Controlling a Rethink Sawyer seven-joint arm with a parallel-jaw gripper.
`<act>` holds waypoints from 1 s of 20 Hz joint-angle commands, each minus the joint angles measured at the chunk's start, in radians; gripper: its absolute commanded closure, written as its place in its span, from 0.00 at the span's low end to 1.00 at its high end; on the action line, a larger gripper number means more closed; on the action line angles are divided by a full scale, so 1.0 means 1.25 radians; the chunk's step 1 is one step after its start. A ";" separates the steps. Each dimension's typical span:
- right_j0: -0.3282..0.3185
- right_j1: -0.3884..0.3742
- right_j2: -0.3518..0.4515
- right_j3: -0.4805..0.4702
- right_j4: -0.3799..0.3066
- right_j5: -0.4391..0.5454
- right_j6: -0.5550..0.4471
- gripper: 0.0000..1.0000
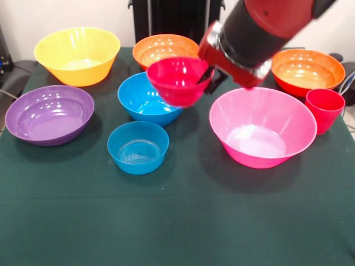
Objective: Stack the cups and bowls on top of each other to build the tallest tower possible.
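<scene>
My gripper point(211, 77) comes down from the upper right and is shut on the right rim of the small magenta-red bowl point(176, 80). It holds the bowl in the air, slightly tilted, above the right part of the medium blue bowl point(141, 102). The small blue bowl point(137, 147) sits in front of that one. The pink bowl point(262, 127) sits right of centre and the red cup point(324, 109) stands at its right. The purple bowl point(49, 114) and the yellow bowl point(77, 55) are on the left. No stacked tower shows. The light blue cup is out of view.
Two orange-red bowls sit at the back, one in the middle point(165, 49) and one at the right point(307, 71). The dark green tablecloth point(183, 221) covers the table. The arm point(260, 27) hides part of the back between the orange bowls.
</scene>
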 commanded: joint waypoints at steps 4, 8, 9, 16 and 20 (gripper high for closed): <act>0.002 0.245 0.108 -0.376 -0.065 0.177 -0.163 1.00; -0.001 0.337 0.118 -0.528 -0.074 0.229 -0.181 1.00; -0.002 0.364 0.123 -0.573 -0.084 0.240 -0.186 1.00; -0.009 0.432 0.122 -0.665 -0.092 0.254 -0.204 1.00; -0.012 0.442 0.106 -0.675 -0.078 0.253 -0.219 1.00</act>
